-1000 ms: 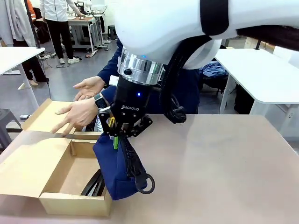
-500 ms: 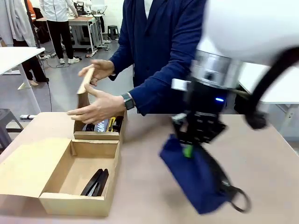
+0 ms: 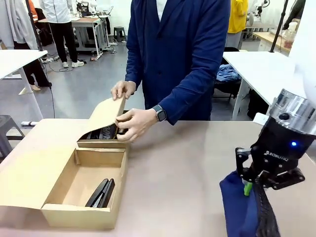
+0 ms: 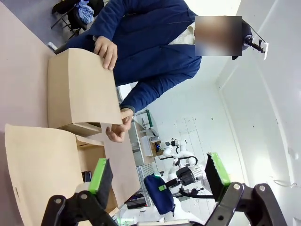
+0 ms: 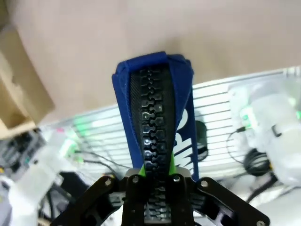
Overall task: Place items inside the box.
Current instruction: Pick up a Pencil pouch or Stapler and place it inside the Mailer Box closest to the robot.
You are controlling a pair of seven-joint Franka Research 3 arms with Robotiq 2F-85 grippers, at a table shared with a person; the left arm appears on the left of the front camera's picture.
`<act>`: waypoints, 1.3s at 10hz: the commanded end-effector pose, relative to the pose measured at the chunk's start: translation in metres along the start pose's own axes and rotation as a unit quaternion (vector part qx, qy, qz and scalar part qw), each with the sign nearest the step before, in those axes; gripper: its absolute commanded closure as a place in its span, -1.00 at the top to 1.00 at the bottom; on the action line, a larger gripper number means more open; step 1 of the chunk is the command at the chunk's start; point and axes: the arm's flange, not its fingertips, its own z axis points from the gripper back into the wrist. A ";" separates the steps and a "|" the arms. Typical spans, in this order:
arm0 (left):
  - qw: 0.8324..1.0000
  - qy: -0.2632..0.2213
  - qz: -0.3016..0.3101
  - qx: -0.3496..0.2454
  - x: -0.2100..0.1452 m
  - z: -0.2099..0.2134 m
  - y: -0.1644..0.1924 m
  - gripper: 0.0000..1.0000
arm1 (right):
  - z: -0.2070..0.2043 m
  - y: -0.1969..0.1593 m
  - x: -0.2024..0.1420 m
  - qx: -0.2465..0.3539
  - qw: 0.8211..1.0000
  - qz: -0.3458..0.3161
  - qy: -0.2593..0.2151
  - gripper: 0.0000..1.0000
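My right gripper (image 3: 256,186) is clamped tight on the zipper edge of the navy pencil case (image 3: 237,210), which extends just below its fingers. The box (image 3: 79,216) lies well off to that gripper's left, flap open, with a black stapler (image 3: 101,192) inside. My left gripper (image 4: 157,165) stands spread wide.

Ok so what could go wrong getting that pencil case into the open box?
The right gripper pinches the pencil case only along its zipper, so the hanging case could swing or slip. The box sits far across the table, next to the person's hand on the second box, so the path may pass close. A black stapler already lies inside, and the case might land on it.
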 end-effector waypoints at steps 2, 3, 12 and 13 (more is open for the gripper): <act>1.000 -0.005 -0.010 -0.009 -0.002 -0.002 -0.001 1.00 | -0.001 0.002 0.000 -0.008 0.999 0.037 0.013 -0.81; 1.000 -0.005 -0.010 -0.009 -0.002 -0.002 -0.001 1.00 | -0.001 0.002 0.000 -0.008 0.999 0.037 0.013 -0.81; 1.000 -0.005 -0.010 -0.009 -0.002 -0.002 -0.001 1.00 | -0.013 0.147 0.040 -0.008 0.987 0.155 -0.038 -0.81; 1.000 -0.005 -0.010 -0.009 -0.002 -0.002 -0.001 1.00 | -0.009 0.121 0.033 -0.023 0.988 0.147 -0.049 -0.81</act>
